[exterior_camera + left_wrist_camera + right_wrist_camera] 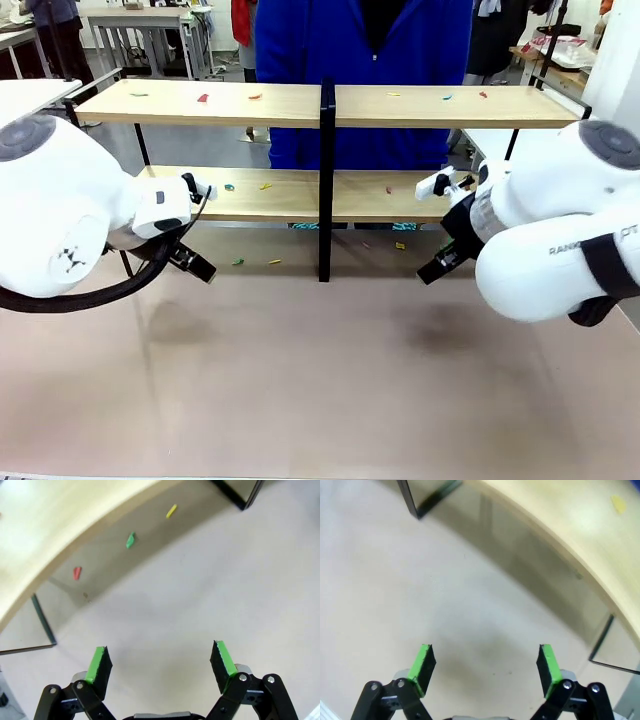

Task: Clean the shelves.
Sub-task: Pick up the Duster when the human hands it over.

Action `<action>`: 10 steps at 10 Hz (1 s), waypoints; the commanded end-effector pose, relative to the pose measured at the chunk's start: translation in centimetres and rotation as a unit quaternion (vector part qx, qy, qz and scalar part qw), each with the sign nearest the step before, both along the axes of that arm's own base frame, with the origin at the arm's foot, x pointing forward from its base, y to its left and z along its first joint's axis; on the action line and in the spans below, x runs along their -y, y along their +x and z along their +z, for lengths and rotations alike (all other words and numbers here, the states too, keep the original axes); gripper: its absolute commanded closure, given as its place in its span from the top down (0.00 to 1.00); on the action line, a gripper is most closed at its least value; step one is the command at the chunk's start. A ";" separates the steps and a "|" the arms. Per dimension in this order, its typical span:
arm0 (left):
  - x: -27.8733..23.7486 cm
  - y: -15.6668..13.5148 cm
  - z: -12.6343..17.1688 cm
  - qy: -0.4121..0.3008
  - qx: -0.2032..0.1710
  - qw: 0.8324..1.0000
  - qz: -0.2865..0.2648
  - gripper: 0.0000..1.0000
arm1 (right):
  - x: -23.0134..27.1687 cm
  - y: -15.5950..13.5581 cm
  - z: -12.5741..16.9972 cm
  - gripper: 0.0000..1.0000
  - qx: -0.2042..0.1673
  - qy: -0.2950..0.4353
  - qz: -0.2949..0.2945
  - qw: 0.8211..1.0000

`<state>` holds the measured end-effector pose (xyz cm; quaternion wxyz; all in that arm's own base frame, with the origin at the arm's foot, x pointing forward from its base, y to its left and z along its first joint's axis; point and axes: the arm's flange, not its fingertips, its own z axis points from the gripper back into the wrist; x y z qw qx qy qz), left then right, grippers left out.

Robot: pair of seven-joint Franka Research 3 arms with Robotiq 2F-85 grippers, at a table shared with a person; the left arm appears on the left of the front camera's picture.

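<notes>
At the bench (pixel 320 380) far side: shelves (pixel 420 107), two boards, six coloured scraps (pixel 203 98) on the top one. Left gripper (pixel 160 652), right gripper (pixel 485 652) — fingers wide, both empty.

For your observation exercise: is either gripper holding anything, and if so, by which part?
Nothing is held: the left gripper and the right gripper both stand open and empty.

Light-wood shelves (pixel 290 103), black post (pixel 326 180), green pads (pixel 96 664)

Scraps (pixel 203 98) on shelves (pixel 290 104) too small; person (pixel 300 50) cropped.
</notes>
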<state>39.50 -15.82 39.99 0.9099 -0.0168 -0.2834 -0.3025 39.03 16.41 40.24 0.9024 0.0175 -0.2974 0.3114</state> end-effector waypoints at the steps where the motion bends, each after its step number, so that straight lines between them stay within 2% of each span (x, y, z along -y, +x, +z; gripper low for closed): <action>1: -2.6 -5.9 5.0 -0.025 0.031 0.999 -0.026 1.00 | 4.6 -7.3 5.2 1.00 0.023 0.037 0.004 0.999; 3: -5.7 -11.8 9.9 -0.057 0.109 0.991 -0.050 1.00 | 8.5 -12.8 10.1 1.00 0.060 0.049 0.036 0.996; 4: -7.7 -14.7 12.0 -0.088 0.167 0.981 -0.053 1.00 | 9.8 -14.3 11.5 1.00 0.076 0.056 0.058 0.994; 6: -10.8 -19.4 14.4 -0.135 0.269 0.953 -0.034 1.00 | 12.1 -17.8 14.0 1.00 0.123 0.070 0.085 0.986; 8: -13.0 -21.7 14.9 -0.156 0.300 0.941 -0.032 1.00 | 13.1 -20.4 15.6 1.00 0.156 0.072 0.083 0.982; 9: -14.1 -22.1 14.9 -0.180 0.295 0.938 -0.040 1.00 | 13.4 -21.1 16.0 1.00 0.155 0.074 0.070 0.983; 10: -15.3 -22.3 14.9 -0.200 0.302 0.932 -0.017 1.00 | 13.7 -21.6 16.2 1.00 0.159 0.079 0.061 0.982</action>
